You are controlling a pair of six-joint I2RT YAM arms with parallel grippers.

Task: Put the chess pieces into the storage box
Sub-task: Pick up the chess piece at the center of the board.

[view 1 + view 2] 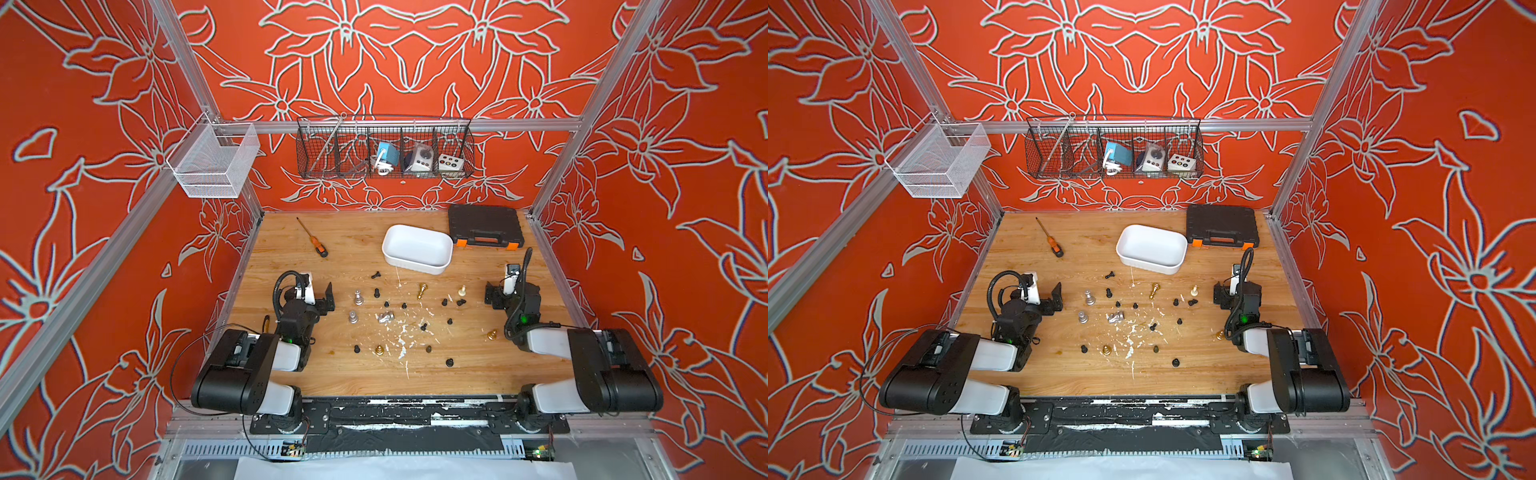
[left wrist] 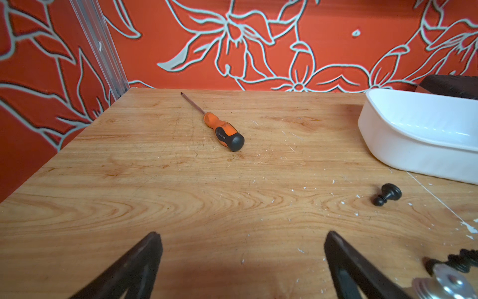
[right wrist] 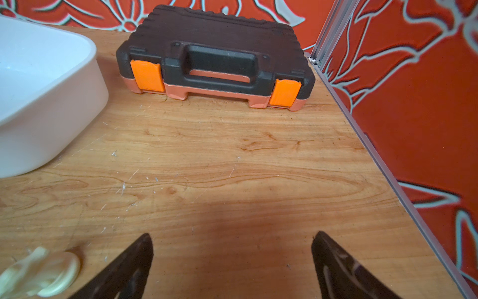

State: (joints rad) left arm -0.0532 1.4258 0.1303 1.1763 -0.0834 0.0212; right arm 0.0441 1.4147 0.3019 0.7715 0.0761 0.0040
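Read the table [image 1: 365, 380] from above as a clock face, with twelve at the far wall. The chess pieces [image 1: 404, 306] are scattered about its centre, all on the wood and outside the storage box [image 1: 415, 265]. The box sits at about one o'clock, well apart from both claws.

I count eighteen pieces:
- Eleven black pieces [image 1: 377, 293]. They are tiny among the white flecks [image 1: 401, 340], so that figure may be off by one.
- Three silver pieces [image 1: 358, 297].
- Three gold pieces [image 1: 422, 290].
- One cream piece [image 1: 461, 291].

One silver piece lies on its side near the centre. One black piece lies tipped over towards twelve, near the box. One gold piece stands out at four o'clock, near the right arm.

The left claw [image 2: 241, 234] is at nine o'clock. Its jaws are spread wide with only bare wood between them. The right claw [image 3: 231, 235] is at three o'clock, equally spread and gripping nothing, and the cream piece is just beside it.

One screwdriver [image 1: 318, 245] lies at eleven o'clock. One black toolcase [image 1: 484, 224] sits at about two, just beside the box. Two baskets hang on the frame: one white mesh basket [image 1: 212, 166] and one black wire basket [image 1: 384, 149].
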